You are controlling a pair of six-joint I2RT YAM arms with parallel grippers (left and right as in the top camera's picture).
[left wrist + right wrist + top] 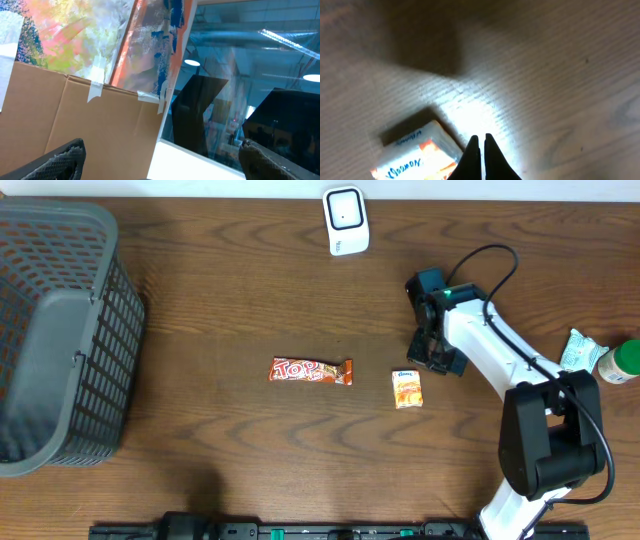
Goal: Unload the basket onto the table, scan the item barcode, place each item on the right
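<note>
The right end effector (433,357) sits low over the wooden tabletop (230,300) with its two fingers pressed tight together, and it has hold of nothing. In its wrist view the closed tips (481,141) point at bare wood, with the small orange-and-white tissue pack (415,155) lying flat just beside them, not touching. From above, that tissue pack (407,389) lies near the middle of the tabletop, just left of the right arm's tip. A red "Top" candy bar (311,371) lies a little further left. The white barcode scanner (345,220) stands at the far edge, well apart from both. A grey plastic basket (60,340) takes up the left side, and a green-capped bottle (621,362) and a green-and-white packet (578,348) sit at the right edge. The left end effector (160,150) is spread wide and empty. Its wrist camera faces cardboard panels (75,120) and a glass partition (240,75).
</note>
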